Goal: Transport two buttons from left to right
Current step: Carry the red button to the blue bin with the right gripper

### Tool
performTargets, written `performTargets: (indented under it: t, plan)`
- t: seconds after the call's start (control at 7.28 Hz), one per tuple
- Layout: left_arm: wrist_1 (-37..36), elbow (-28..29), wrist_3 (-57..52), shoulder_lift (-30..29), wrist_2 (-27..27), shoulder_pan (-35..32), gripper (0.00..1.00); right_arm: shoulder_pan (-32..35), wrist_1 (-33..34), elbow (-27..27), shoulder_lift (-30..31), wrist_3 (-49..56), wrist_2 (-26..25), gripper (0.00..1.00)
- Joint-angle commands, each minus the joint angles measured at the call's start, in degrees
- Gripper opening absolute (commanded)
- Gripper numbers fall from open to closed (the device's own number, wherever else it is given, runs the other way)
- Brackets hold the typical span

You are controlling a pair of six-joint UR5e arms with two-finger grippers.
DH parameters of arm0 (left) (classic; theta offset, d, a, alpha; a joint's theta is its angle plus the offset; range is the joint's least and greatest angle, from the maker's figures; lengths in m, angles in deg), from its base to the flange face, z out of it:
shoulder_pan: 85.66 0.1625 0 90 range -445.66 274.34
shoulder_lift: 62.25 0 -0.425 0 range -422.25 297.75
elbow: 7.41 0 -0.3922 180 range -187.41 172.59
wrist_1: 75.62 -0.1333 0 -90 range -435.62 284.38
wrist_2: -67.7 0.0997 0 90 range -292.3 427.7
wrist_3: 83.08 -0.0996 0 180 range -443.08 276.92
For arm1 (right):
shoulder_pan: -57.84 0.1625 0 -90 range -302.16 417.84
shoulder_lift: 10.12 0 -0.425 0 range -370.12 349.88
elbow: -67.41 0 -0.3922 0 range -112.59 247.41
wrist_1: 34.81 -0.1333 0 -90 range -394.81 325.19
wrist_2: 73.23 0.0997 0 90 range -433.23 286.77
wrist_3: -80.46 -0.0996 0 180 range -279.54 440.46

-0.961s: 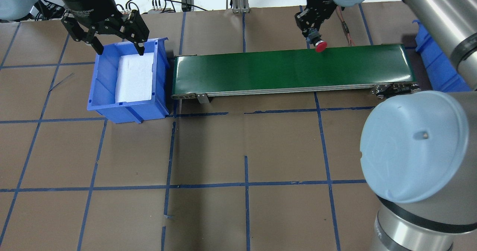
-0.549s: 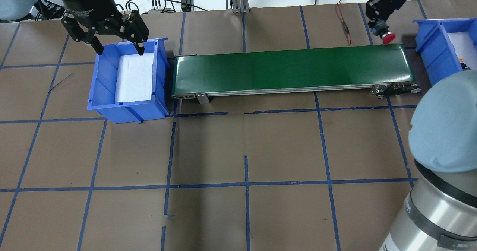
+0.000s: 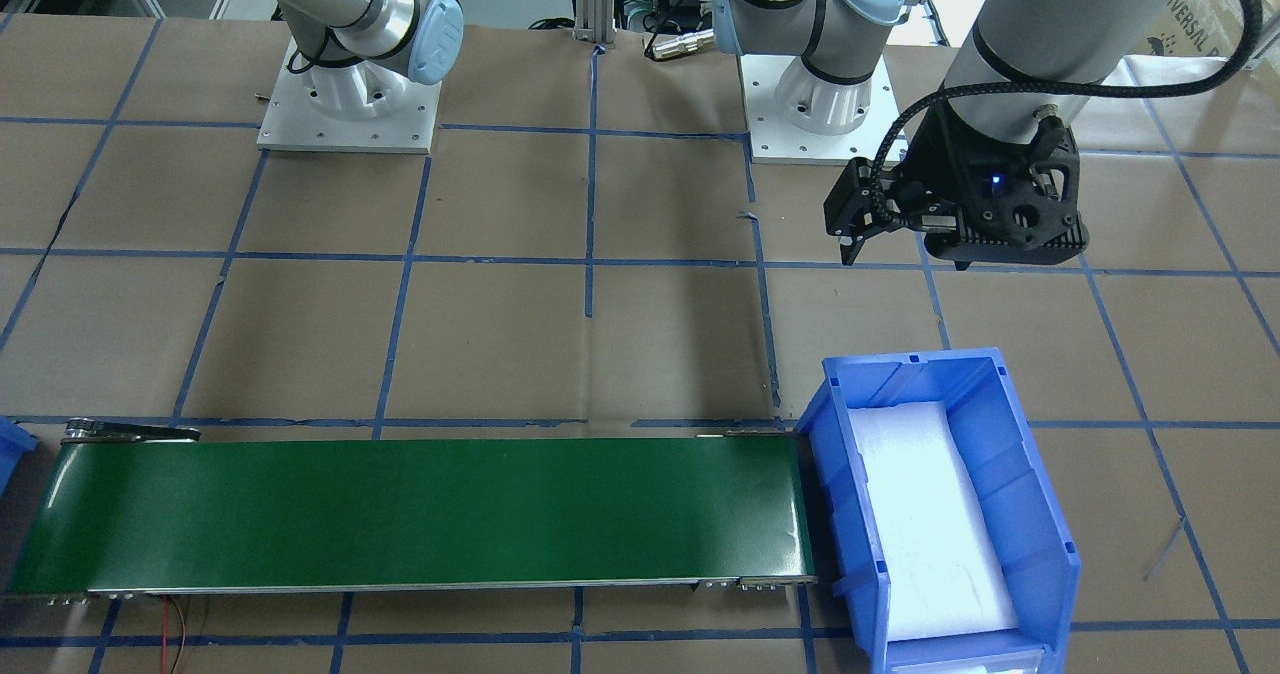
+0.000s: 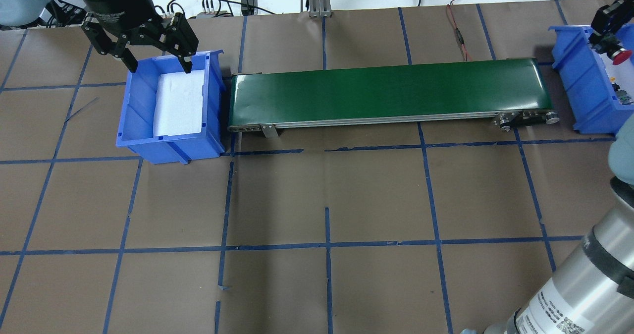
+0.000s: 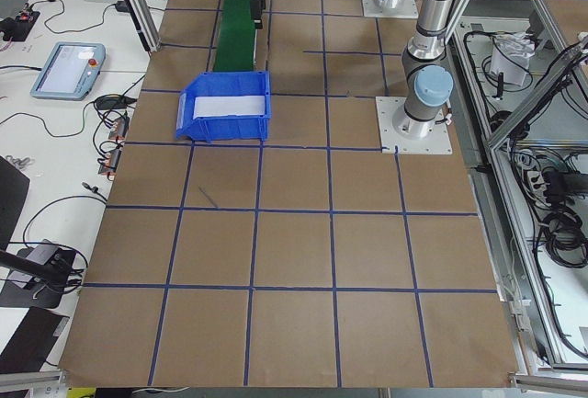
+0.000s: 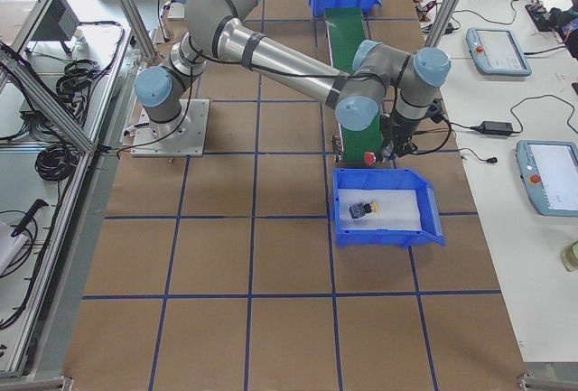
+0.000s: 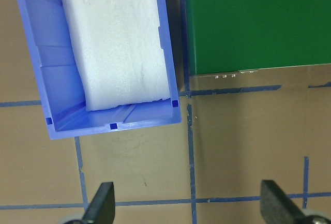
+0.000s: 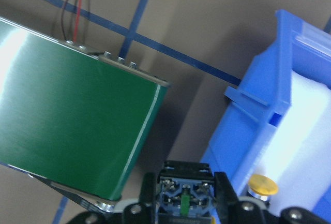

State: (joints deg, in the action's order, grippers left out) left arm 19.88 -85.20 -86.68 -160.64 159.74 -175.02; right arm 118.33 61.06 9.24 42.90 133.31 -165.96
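My right gripper (image 4: 608,35) is shut on the red-capped button (image 4: 619,55) and holds it over the right blue bin (image 4: 579,88). The right wrist view shows the button's contact block (image 8: 183,198) between the fingers. The yellow-capped button (image 6: 361,209) lies on the white foam in that bin and also shows in the right wrist view (image 8: 262,186). My left gripper (image 4: 154,62) hangs open and empty over the far rim of the left blue bin (image 4: 168,143), which holds only white foam. Its open fingertips (image 7: 103,203) show in the left wrist view.
A green conveyor belt (image 4: 386,91) runs between the two bins, with nothing on it. Red and black wires (image 4: 458,31) lie beyond its far edge, near the right end. The table is brown paper with blue tape lines. Tablets and cables lie on the side benches.
My right gripper has carried the red button to the right, from the belt's far edge past its right end to over the right bin. The left arm has not moved.
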Motion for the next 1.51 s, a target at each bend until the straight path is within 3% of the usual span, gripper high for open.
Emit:
performTargets:
  t: [0.0, 0.41, 1.37]
  plan:
    - [0.2, 0.2, 0.0, 0.0, 0.0, 0.1, 1.00, -3.6, -0.1, 5.7, -3.8, 2.7, -0.1, 0.08]
    - [0.0, 0.3, 0.0, -0.4, -1.3, 0.1, 1.00, -3.6, 1.0, 13.3, -12.0, 2.6, 0.7, 0.09]
    - [-0.1, 0.7, 0.1, -1.1, -3.2, 0.2, 1.00, -3.3, 8.2, 13.3, -18.1, 2.3, 1.0, 0.11]
